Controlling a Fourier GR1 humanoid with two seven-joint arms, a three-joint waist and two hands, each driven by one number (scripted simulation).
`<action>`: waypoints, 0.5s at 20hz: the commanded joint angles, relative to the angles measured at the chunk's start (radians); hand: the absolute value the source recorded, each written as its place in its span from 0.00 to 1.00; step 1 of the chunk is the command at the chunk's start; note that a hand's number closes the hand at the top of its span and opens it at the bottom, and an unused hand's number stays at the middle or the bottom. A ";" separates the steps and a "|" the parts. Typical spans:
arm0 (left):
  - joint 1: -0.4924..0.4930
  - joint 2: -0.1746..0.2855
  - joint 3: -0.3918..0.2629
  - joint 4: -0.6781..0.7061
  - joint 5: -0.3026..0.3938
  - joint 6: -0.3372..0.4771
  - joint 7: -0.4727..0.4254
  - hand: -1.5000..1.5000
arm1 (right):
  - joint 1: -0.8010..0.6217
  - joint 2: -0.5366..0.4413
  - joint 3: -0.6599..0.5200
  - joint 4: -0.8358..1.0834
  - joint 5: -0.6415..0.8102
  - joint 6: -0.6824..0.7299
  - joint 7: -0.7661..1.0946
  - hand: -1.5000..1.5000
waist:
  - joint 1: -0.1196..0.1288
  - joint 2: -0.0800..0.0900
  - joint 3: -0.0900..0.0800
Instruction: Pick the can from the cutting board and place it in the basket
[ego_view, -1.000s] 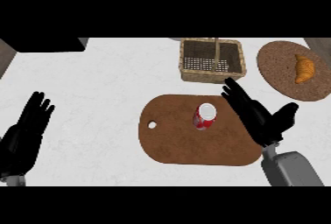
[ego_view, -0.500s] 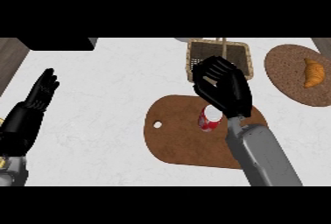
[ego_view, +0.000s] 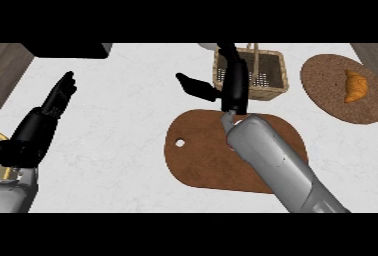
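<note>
The brown cutting board (ego_view: 207, 160) lies in the middle of the white counter. No can shows on it; my right forearm crosses the board and hides where the can stood. My right hand (ego_view: 235, 82) is past the board's far edge, turned edge-on beside the basket's left wall. Its fingers are straight and the thumb (ego_view: 195, 85) sticks out to the left, so the hand is open. The wicker basket (ego_view: 277, 91) stands just behind the board, with its handle up. At the left, my left hand (ego_view: 46, 117) rests open with fingers up.
A round brown plate (ego_view: 328, 97) with a croissant (ego_view: 356, 85) sits at the far right. A dark block (ego_view: 66, 50) lies at the back left. The counter's dark wooden edge (ego_view: 11, 65) shows at the far left.
My right hand has swung from beside the can to above it and on toward the basket's left side, turning edge-on. The forearm now covers the can. The left hand has barely moved.
</note>
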 joint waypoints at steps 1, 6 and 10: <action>0.008 -0.005 -0.002 0.023 -0.016 0.011 -0.009 0.50 | -0.125 -0.115 0.068 0.176 0.137 0.033 0.233 0.00 | -0.025 -0.015 -0.009; 0.011 -0.004 0.001 0.040 -0.026 0.017 -0.014 0.50 | -0.255 -0.207 0.197 0.249 0.151 0.423 0.488 0.00 | -0.030 -0.025 -0.010; -0.016 -0.010 0.006 0.035 -0.020 0.019 -0.001 0.50 | -0.355 -0.205 0.248 0.225 0.068 0.769 0.657 0.00 | -0.030 -0.022 -0.001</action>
